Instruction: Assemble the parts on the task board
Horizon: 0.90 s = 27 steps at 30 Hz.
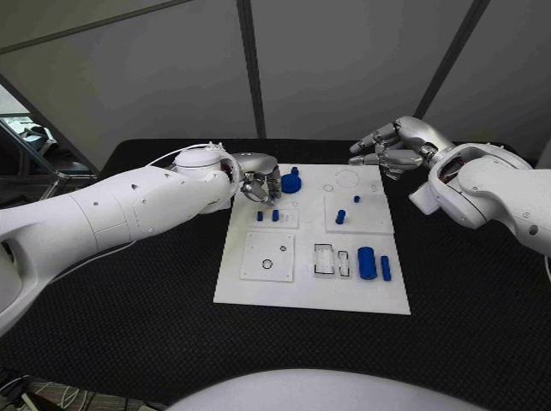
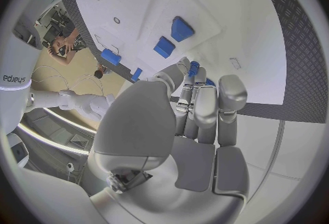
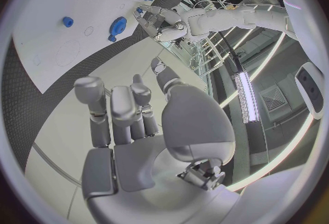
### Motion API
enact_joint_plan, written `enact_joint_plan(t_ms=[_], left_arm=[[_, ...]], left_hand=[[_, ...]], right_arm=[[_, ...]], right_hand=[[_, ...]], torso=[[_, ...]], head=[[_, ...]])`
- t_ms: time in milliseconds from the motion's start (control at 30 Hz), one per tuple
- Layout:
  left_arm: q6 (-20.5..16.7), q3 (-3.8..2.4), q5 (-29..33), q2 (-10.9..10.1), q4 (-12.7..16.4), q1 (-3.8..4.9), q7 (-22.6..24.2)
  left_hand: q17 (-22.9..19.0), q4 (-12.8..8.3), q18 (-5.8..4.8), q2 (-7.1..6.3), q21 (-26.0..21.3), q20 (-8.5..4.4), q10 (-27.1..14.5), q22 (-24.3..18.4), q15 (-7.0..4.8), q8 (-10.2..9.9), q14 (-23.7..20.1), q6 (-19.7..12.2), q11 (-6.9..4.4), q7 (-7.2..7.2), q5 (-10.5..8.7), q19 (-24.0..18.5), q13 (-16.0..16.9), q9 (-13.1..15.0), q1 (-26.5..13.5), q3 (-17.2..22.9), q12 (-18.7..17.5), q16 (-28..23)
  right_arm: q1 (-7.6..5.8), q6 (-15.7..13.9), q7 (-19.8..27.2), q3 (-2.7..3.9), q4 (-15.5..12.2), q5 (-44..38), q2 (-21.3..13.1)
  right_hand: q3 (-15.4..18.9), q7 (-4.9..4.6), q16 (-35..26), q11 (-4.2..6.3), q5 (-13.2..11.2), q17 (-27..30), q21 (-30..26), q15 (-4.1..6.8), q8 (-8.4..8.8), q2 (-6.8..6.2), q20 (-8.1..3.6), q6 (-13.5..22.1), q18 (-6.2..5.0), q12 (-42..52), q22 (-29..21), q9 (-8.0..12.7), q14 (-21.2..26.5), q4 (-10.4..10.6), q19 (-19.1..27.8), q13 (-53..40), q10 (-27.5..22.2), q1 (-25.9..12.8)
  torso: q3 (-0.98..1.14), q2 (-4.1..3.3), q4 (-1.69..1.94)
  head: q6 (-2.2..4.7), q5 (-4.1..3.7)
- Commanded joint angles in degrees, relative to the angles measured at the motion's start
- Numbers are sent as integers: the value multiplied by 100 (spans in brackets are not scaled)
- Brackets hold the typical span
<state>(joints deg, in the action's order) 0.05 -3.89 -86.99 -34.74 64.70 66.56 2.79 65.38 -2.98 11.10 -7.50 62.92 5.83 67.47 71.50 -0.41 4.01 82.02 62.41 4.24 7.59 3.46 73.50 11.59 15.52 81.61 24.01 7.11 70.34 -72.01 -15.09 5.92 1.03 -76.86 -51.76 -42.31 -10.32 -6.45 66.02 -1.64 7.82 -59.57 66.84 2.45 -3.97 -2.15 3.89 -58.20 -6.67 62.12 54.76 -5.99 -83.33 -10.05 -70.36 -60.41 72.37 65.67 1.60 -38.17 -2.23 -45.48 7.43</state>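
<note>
The near edge of the white task board point(image 1: 312, 300) is lying closest, a flat plate in the middle of the black table point(image 1: 127, 334). On its near right part, a thick blue cylinder point(image 1: 367, 263) is lying on its side, with a thinner blue rod point(image 1: 386, 268) just beside it, further right. To their left are two clear rectangular slots point(image 1: 332, 260), and left again a square panel carrying a thin black ring point(image 1: 266, 265).

Further back, two short blue pegs point(image 1: 268, 216) are standing together on a small raised panel on the board's left half. On the right half, another blue peg point(image 1: 341, 217) is standing upright, with a smaller blue stub point(image 1: 356, 199) beyond it. Near the far edge, a blue gear-like part point(image 1: 291, 181) is standing on the board.

The left hand point(image 1: 260, 181) is reaching in over the far left corner of the board, just beside the gear-like part. Its fingers point(image 2: 199, 98) are drawn together and pointing down, and a small blue piece point(image 2: 194, 66) is showing at their tips (in the left wrist view), so it seems to be pinching that piece; I cannot tell whether the piece is touching the board.

The right hand point(image 1: 397, 147) is hovering in the air beyond the far right corner of the board, well apart from the parts. Its fingers point(image 3: 113, 108) are loosely curled and apart, grasping nothing.
</note>
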Motion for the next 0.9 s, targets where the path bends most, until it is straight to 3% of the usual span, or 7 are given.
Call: enact_joint_plan(t_ms=[33, 200, 367, 467, 900], left_arm=[[93, 3, -4, 7, -6, -1, -52], [110, 3, -4, -5, -18, -2, -79], [56, 3, -4, -17, -23, -2, -110], [3, 3, -4, -24, -20, -2, -112], [-108, 2, -2, -78, -11, -3, -107]], left_hand=[[-18, 49, -459, -29, -47, 19, -49, 0, 36, -37, -3, -47, 13, 11, -35, -20, -31, -21, -77, -2, -47, -12], [-106, 99, -445, -105, -119, 41, -134, -37, 59, -55, -33, -191, 41, 18, -33, -56, -107, -87, -149, 8, -127, -58], [-270, 162, -420, -251, -253, 75, -224, -108, 94, -55, -92, -805, 84, -34, -39, -111, -235, -320, -200, 27, -222, -146], [-378, 198, -403, -298, -354, 95, -306, -167, 114, -49, -132, -961, 115, -67, -38, -155, -288, -408, -208, -5, -266, -213], [-830, 272, -310, -350, -895, 168, -750, -503, 191, -23, -296, -1102, 218, -86, -36, -390, -440, -612, -107, -262, -327, -527]], right_arm=[[-11, 15, 40, 3, -2, -6, 4], [-11, 14, 37, 3, -2, -6, 0], [-11, 5, 38, 3, -1, -6, -1], [-11, 3, 42, 3, 1, -6, -1], [-11, 18, -10, 3, 35, -7, -13]], right_hand=[[-4, 1, 1, -2, 19, -3, 0, 2, 22, 66, 13, 12, -43, 18, -5, -9, -45, -29, -38, 4, 50, -13], [-2, 1, -10, -3, 18, 8, -12, 2, 23, 67, 13, 12, -46, 7, -22, -10, -43, -27, -31, 17, 42, -18], [-2, 0, -21, -3, 18, 20, -20, 2, 23, 67, 13, 12, -49, -1, -34, -10, -41, -27, -24, 26, 37, -19], [-2, 0, -21, -3, 18, 20, -20, 2, 23, 67, 13, 12, -49, -1, -34, -10, -41, -27, -24, 26, 37, -19], [-1, 0, -37, -4, 18, 37, -44, 1, 24, 65, 13, 14, -55, -37, -68, -9, -37, -29, -7, 65, 12, -21]], torso=[[-2, -1, 1], [0, -1, -1], [-1, -1, 2], [-1, -2, 3], [-3, 0, 1]], head=[[-2, -9], [-10, -14], [-5, -14], [-8, -12], [1, -14]])
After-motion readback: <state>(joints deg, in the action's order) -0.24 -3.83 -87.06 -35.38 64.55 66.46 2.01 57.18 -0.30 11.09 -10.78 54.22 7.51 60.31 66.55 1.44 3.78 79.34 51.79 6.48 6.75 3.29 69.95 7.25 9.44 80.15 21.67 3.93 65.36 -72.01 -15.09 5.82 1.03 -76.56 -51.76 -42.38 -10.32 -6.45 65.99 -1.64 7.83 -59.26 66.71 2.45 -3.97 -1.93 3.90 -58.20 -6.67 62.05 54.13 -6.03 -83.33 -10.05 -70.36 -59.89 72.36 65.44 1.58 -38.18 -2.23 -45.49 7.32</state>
